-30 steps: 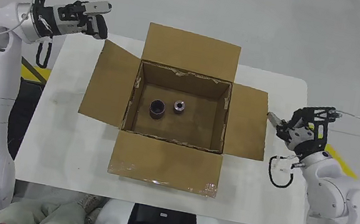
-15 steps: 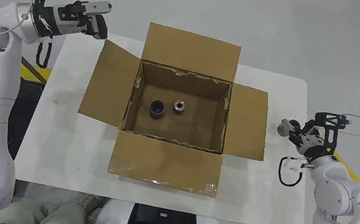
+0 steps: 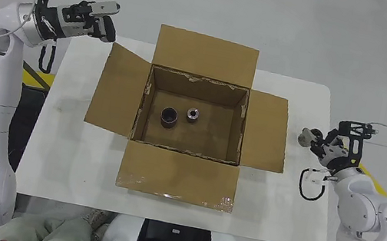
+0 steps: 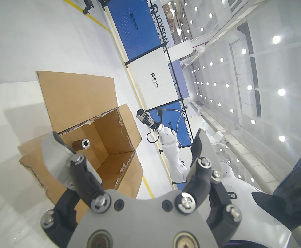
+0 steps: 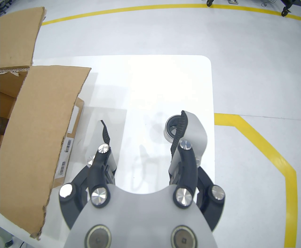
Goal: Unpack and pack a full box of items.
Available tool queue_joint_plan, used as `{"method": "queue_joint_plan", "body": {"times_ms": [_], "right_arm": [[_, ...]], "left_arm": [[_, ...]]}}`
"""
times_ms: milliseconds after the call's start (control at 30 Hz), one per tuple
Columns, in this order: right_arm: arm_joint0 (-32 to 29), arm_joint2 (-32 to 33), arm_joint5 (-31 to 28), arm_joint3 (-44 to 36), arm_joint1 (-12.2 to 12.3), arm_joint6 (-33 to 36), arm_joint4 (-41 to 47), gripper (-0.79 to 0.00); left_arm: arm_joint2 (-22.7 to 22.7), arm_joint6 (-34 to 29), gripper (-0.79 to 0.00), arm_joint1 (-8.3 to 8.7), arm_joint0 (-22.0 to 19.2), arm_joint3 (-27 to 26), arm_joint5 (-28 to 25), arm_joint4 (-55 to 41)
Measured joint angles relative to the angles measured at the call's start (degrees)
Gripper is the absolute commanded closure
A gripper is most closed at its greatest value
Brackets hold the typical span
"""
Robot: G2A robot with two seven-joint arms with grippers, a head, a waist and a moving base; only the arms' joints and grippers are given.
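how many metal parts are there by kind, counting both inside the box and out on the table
dark round part, in the box: 1
silver round part, in the box: 1
silver ring, on the table: 1
total: 3

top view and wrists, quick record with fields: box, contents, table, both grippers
box: cardboard box, flaps open, on white table
inside: dark cylinder, silver cylinder
on table: metal ring, right of box
right gripper: open, empty, ring by one fingertip
left gripper: open, empty, raised left of box
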Motion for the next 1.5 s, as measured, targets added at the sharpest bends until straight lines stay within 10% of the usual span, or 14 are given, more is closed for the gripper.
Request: {"method": "queue_joint_plan", "body": {"times_ms": [1500], "right_arm": [[17.4, -8.08, 9.12, 28.86, 0.6, 1.37, -3.22, -0.6]], "left_arm": [[0.0, 0.0, -0.785, 0.0, 0.0, 0.0, 0.0, 0.0]]}}
